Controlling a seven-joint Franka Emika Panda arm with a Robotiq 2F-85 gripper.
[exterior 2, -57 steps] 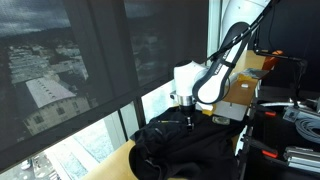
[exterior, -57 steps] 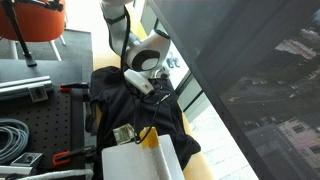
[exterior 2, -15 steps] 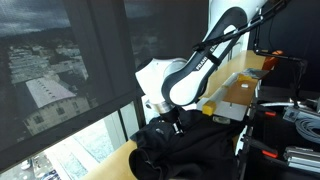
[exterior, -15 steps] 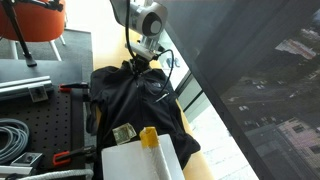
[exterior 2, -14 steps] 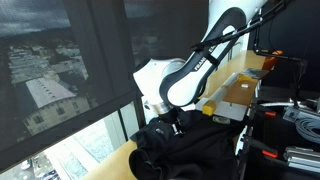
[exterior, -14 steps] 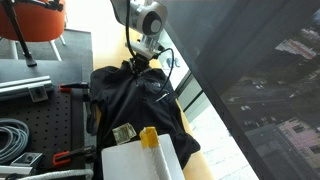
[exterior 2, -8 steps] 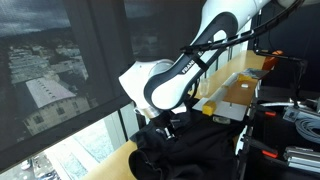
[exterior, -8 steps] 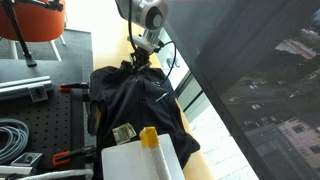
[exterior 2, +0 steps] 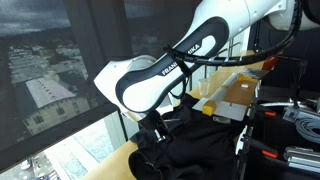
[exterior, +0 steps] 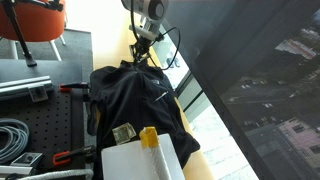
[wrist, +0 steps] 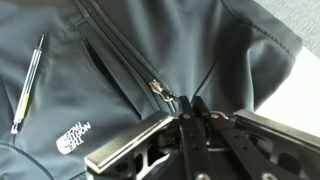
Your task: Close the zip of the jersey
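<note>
Gripper (wrist: 193, 108) pinched tight on the zip pull (wrist: 164, 94) of the dark jersey (wrist: 232, 52)

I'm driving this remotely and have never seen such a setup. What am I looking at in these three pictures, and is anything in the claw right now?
The machine is one white jointed robot arm that ends in a two-fingered gripper. Two pictures come from cameras standing outside the robot, looking at the scene from different places. The third comes from a camera on the wrist, looking past the gripper's own fingers. On the wooden table lies a black zip-up jersey, with a white board at its near end. In the wrist view the fingers are pressed together right at the jersey's small metal zip pull. They appear to pinch its tab, though the contact itself is partly hidden.
</note>
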